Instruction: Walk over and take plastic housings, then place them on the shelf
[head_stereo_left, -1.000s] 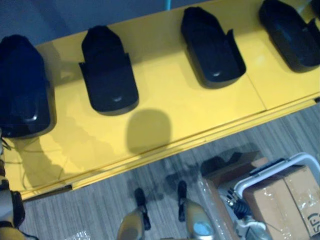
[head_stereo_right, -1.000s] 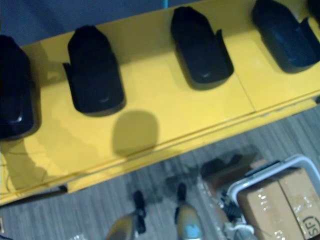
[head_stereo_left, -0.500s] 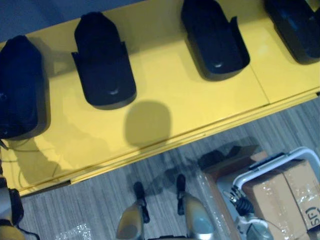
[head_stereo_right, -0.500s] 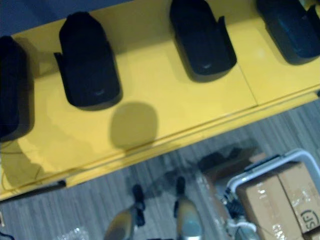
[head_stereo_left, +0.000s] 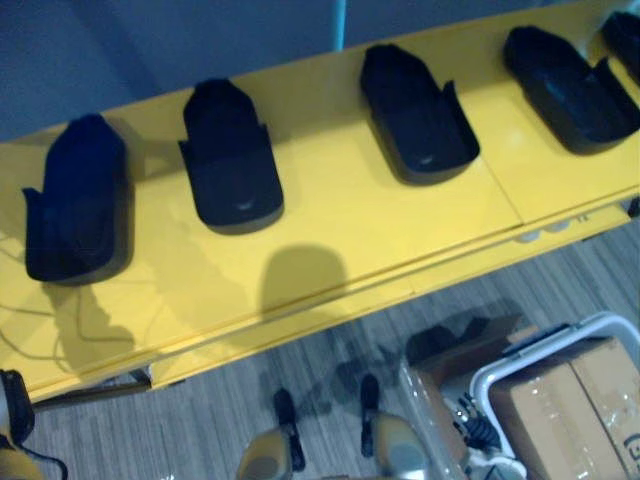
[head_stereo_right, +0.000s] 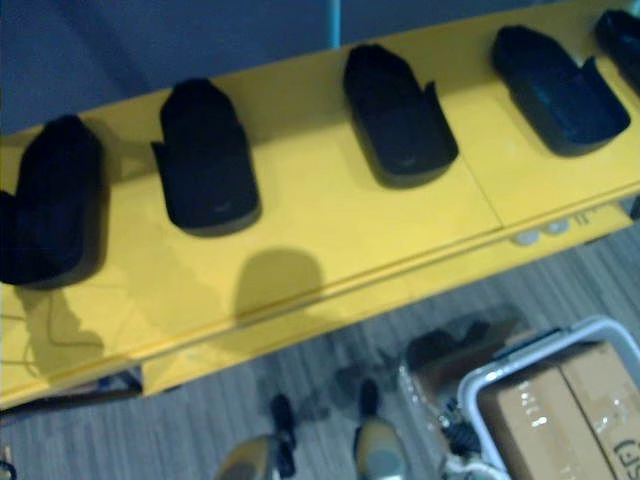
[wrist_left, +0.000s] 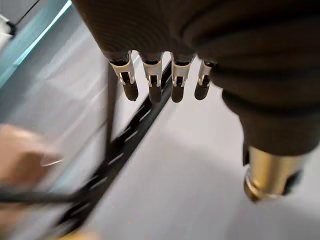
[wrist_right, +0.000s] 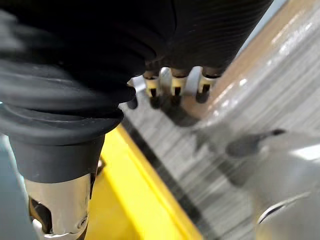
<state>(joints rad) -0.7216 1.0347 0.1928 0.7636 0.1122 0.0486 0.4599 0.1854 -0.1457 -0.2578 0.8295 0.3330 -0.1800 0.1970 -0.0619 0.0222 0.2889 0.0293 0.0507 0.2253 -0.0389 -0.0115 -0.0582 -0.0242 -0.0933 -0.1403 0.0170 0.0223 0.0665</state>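
Overhead, black housings (head_stereo_left: 233, 170) on yellow table (head_stereo_left: 345, 215), boxes (head_stereo_left: 572, 412) nearby, left robot hand (wrist_left: 151, 82) and right robot hand (wrist_right: 175, 85) spread.

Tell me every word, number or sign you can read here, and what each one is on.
No text here can be read.
Cardboard box: a dark printed mark at its edge, cut off and too blurred to read.
Black plastic housings: no lettering visible.
Yellow table: no lettering visible; the pale round spots on its lower shelf are too small to tell.
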